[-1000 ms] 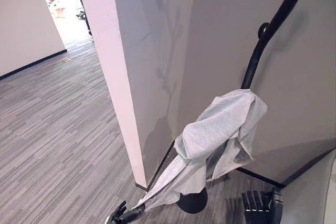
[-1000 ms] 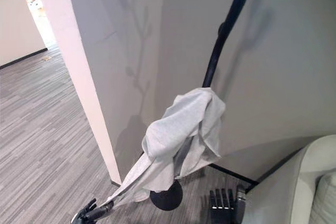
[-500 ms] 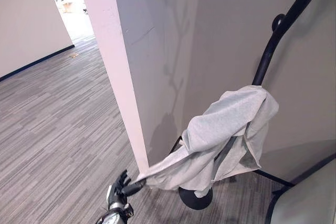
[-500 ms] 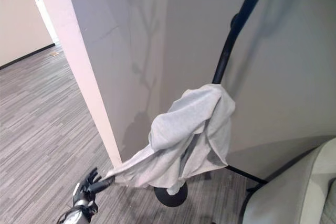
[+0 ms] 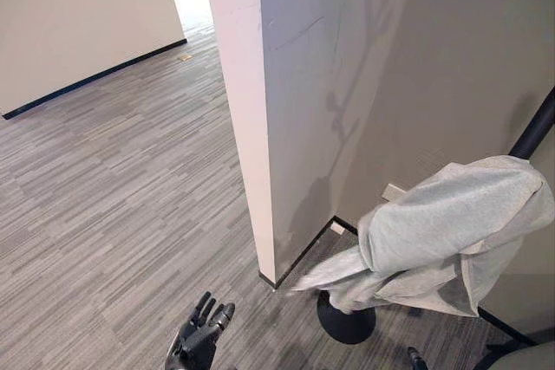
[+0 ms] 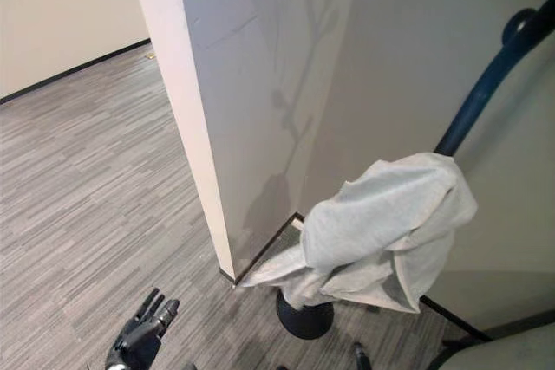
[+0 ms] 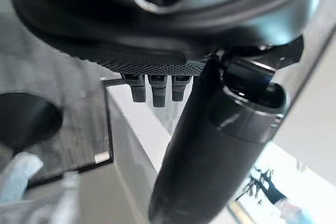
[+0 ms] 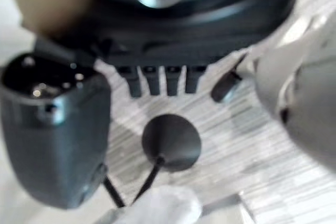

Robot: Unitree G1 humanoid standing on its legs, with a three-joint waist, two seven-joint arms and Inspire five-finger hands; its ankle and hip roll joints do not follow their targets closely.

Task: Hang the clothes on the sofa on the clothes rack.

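A: The grey garment (image 5: 451,231) is draped over the clothes rack (image 6: 486,97), up and away from the left hand (image 5: 201,342); that hand is spread, fingers straight, empty.

B: Right hand (image 8: 157,77) likewise straight-fingered, holding nothing; the risk, I'd judge, is the bunched cloth sliding off the sloped pole onto the base (image 5: 345,322).

Dark robot hand (image 5: 196,346), textured black palm
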